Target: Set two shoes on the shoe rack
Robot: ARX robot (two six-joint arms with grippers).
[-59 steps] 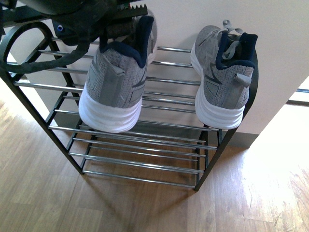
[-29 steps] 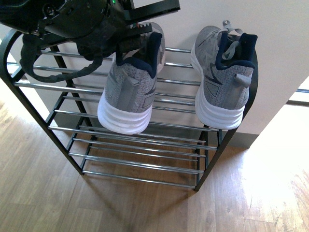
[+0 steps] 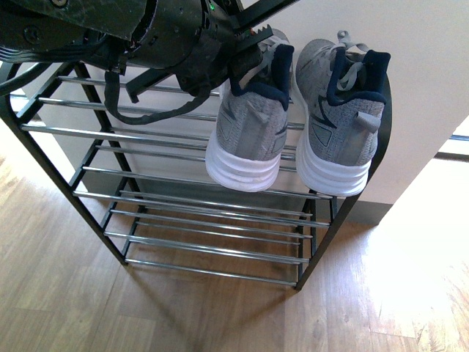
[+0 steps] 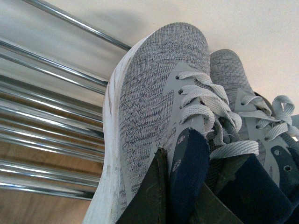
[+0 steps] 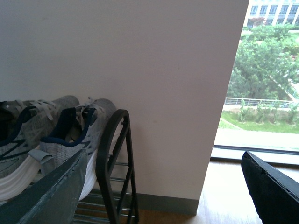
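1. Two grey shoes sit up at the top tier of the rack (image 3: 63, 192), heels toward the front camera and toes at the wall (image 3: 418, 51).
2. The left gripper (image 3: 248, 53) is clamped tight on the held shoe (image 3: 245, 139). It reaches in from the rack's left side and grips at the navy collar.
3. The left wrist view gives a close look: the dark fingers (image 4: 154, 196) pinch the navy padding between them, with the laces and knit toe just beyond.
4. The held shoe is right of the rack's middle, heel low, with its white sole hanging out over the front rods. I cannot tell whether the sole bears on the rods.
5. The other shoe (image 3: 338, 121) rests at the right end of the same tier, heel tipped down, up against the rack's curved black side frame.
6. The gap between the pair is almost nothing. They sit just beside each other, and whether they touch I cannot tell.
7. The right gripper (image 5: 164, 158) is spread wide with nothing between its fingers. It is held off the rack's right end, well apart from both shoes.
8. A window (image 5: 266, 70) shows on that side, past the wall's corner.
9. The rack stands on the wood floor (image 3: 220, 323), backed against the wall.
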